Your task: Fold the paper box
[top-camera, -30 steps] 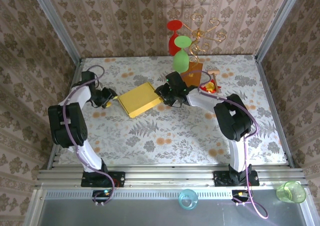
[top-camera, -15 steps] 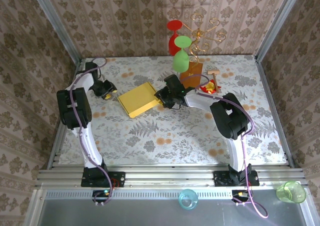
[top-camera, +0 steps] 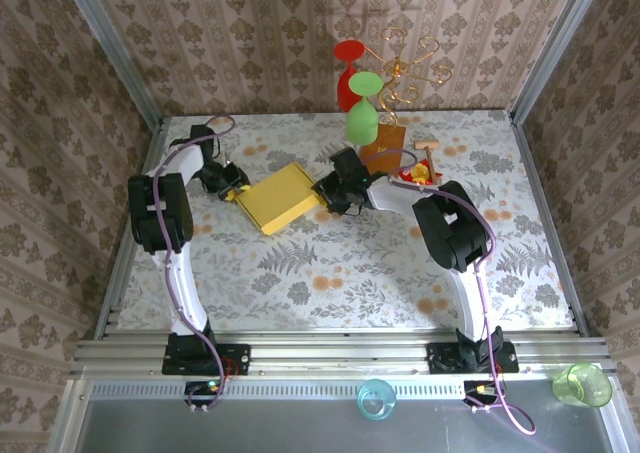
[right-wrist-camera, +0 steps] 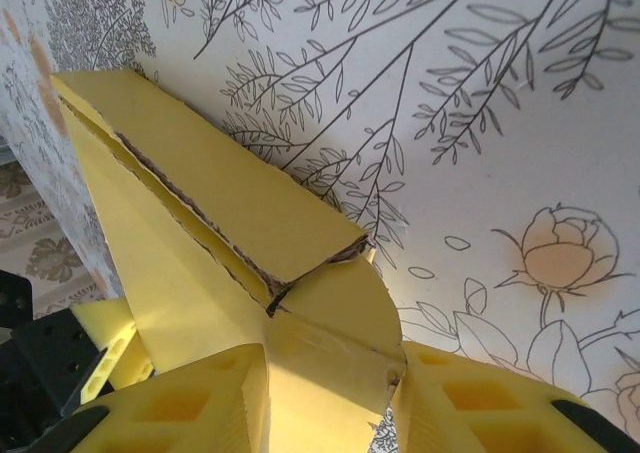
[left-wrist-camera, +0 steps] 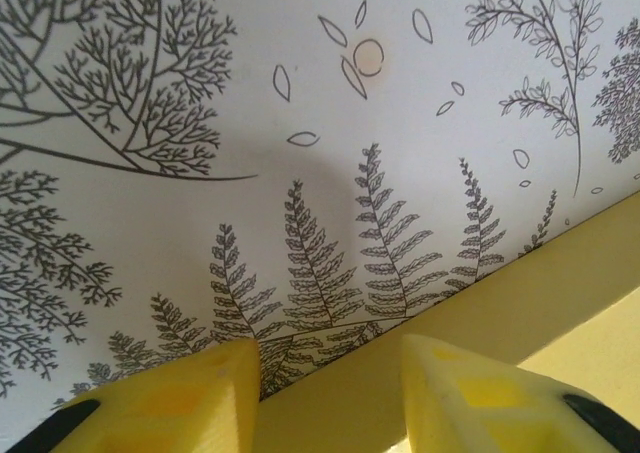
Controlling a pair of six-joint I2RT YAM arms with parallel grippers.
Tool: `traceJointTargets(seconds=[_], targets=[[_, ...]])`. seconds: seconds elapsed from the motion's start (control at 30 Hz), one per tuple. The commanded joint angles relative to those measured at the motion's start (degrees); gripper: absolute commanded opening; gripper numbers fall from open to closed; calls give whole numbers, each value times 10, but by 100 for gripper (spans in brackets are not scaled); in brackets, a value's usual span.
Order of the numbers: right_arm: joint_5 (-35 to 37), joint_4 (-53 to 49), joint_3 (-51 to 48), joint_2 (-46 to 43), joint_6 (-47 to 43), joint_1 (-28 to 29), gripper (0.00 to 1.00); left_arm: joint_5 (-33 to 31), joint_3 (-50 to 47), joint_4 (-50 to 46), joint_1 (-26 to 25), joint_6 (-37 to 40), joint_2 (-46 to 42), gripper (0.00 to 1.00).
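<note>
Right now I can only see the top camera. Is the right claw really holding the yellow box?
Observer: The right wrist view shows a flap of the paper box sitting between the fingers of the right gripper. I can't tell how hard they press.
Operator: What about the left claw?
Observer: In the left wrist view the left gripper is open, with the box's edge right at its fingertips and nothing pinched.
</note>
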Motion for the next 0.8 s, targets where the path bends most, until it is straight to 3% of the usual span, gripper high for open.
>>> traceJointTargets(seconds=[0.0, 0.23, 0.77], targets=[[-6, -1, -12, -17, -4, -1, 40, 7, -2, -15, -4, 13, 0, 41], [10, -6, -53, -89, -14, -3, 48, 14, -8, -19, -12, 10, -12, 40], [5, -37, 21, -21, -46, -14, 44, 16, -19, -21, -22, 10, -19, 38]])
